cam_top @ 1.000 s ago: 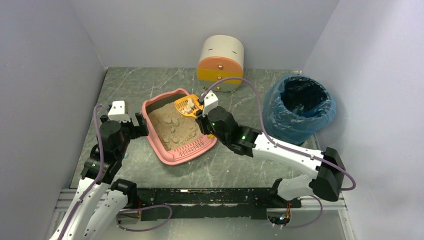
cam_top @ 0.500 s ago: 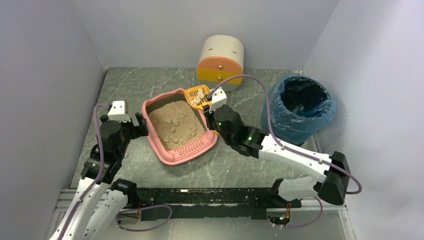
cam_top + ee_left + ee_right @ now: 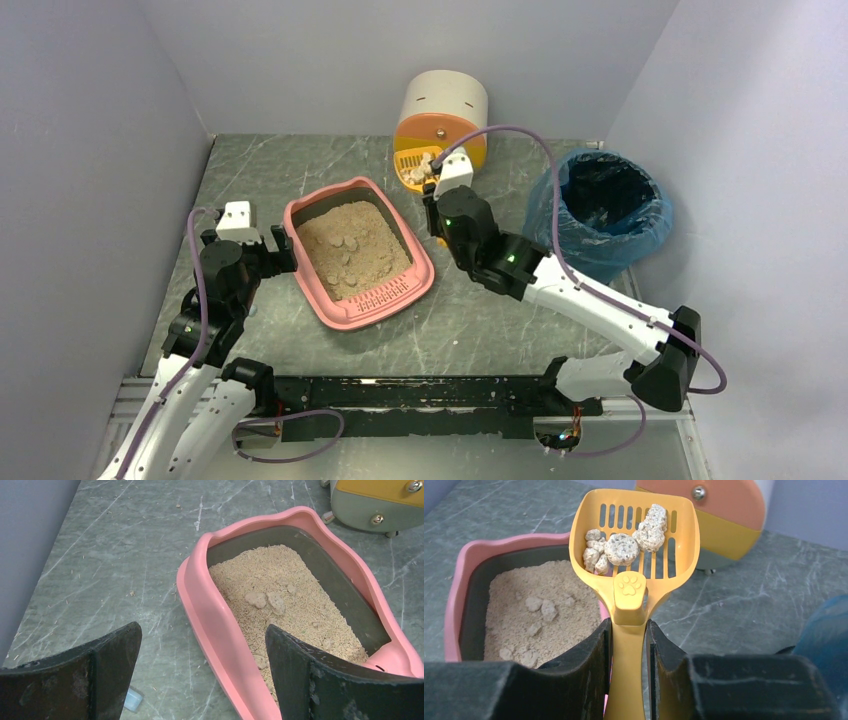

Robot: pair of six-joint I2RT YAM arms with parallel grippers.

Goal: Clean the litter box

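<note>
Right tool (image 3: 628,630) clamps the loaded scoop (image 3: 634,530) before the drawer unit (image 3: 445,110); left tool (image 3: 202,630) gapes beside litter box (image 3: 192,580).

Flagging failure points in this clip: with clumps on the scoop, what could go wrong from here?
The clumps lie loose on the slotted scoop; a tilt or jerk on the way to the blue-lined bin could spill them onto the table. The right gripper pinches only the thin handle, so the scoop might twist. The scoop is near the round drawer unit and could bump it.
</note>
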